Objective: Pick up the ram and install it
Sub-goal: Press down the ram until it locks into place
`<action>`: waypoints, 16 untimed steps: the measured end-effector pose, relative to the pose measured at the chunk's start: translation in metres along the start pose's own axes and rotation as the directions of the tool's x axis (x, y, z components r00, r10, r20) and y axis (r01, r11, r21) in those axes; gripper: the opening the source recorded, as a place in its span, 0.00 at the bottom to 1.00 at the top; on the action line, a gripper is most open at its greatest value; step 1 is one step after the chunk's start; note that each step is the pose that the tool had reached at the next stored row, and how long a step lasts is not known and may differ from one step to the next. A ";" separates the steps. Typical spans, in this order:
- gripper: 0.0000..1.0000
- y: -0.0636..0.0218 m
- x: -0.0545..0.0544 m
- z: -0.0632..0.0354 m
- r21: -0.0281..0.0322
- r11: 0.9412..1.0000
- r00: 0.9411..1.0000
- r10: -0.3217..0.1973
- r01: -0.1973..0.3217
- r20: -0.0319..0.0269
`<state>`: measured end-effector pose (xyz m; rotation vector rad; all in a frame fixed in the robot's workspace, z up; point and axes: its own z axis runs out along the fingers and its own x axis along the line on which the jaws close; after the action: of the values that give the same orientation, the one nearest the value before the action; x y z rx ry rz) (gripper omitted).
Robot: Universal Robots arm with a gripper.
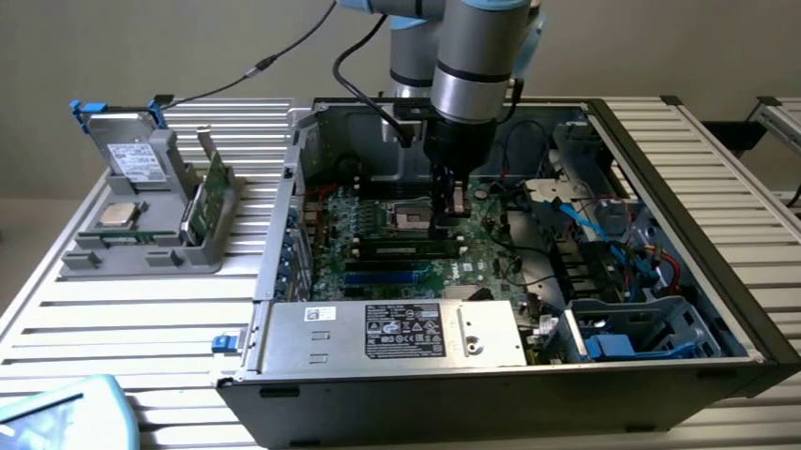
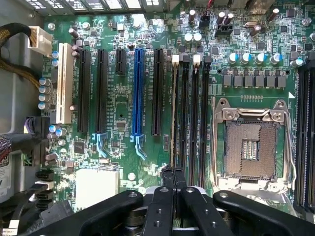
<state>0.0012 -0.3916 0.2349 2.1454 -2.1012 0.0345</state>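
The ram (image 1: 407, 249) stands on edge in a black slot of the motherboard (image 1: 363, 220), inside the open computer case. In the wrist view the ram (image 2: 174, 113) shows as a thin pale strip in the slot next to the other black memory slots. My gripper (image 1: 448, 217) hangs straight down over one end of the stick. Its black fingers (image 2: 166, 196) are pressed together, so the gripper (image 2: 173, 172) is shut with nothing between them. Whether the tips touch the ram's top edge I cannot tell.
The empty processor socket (image 2: 250, 147) lies close beside the memory slots. A silver power supply (image 1: 388, 333) fills the case front, with cables and blue drive bays (image 1: 626, 328) on the exterior view's right. On the left, a grey holder (image 1: 144, 234) carries a green board (image 1: 216, 192), a silver chip (image 1: 119, 214) and a drive.
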 end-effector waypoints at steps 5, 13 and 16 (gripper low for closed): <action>0.11 -0.0003 0.000 0.0035 0.000 1.000 1.000 0.000 0.000 0.000; 0.11 -0.0006 -0.001 0.0070 0.000 1.000 1.000 0.000 0.000 0.000; 0.11 -0.0007 -0.001 0.0081 0.000 1.000 1.000 0.000 0.000 0.000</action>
<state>0.0012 -0.3916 0.2268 2.1452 -2.1009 0.0349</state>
